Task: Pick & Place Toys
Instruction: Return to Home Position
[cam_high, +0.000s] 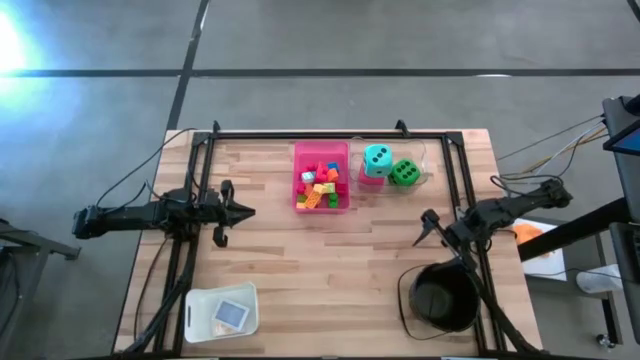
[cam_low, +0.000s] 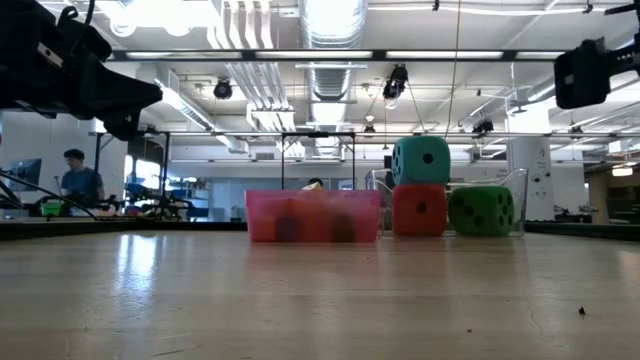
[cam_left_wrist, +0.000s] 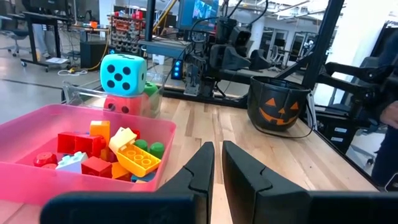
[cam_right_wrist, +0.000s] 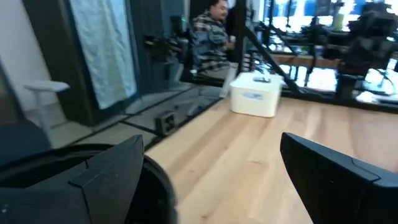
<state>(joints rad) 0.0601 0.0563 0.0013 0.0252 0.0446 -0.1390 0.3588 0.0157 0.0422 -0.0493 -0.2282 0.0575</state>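
The pink tray (cam_high: 321, 176) at the table's far middle holds several small red, orange, yellow and green bricks (cam_left_wrist: 118, 152). To its right, a teal die (cam_low: 421, 160) sits on top of a red die (cam_low: 419, 210), with a green die (cam_low: 481, 211) beside them, all inside a clear container (cam_low: 520, 200). My left gripper (cam_high: 248, 211) hovers left of the tray and points at it. Its fingers (cam_left_wrist: 217, 165) are shut and empty. My right gripper (cam_high: 424, 228) is open and empty (cam_right_wrist: 211, 168), above the table just beyond the black bucket (cam_high: 440, 297).
A white box (cam_high: 222, 312) with a small flat card (cam_high: 232, 313) in it stands at the near left. The bucket has a pumpkin face (cam_left_wrist: 278, 111). A black frame (cam_high: 330, 134) runs along the table's far and side edges. People show in the room beyond (cam_right_wrist: 211, 31).
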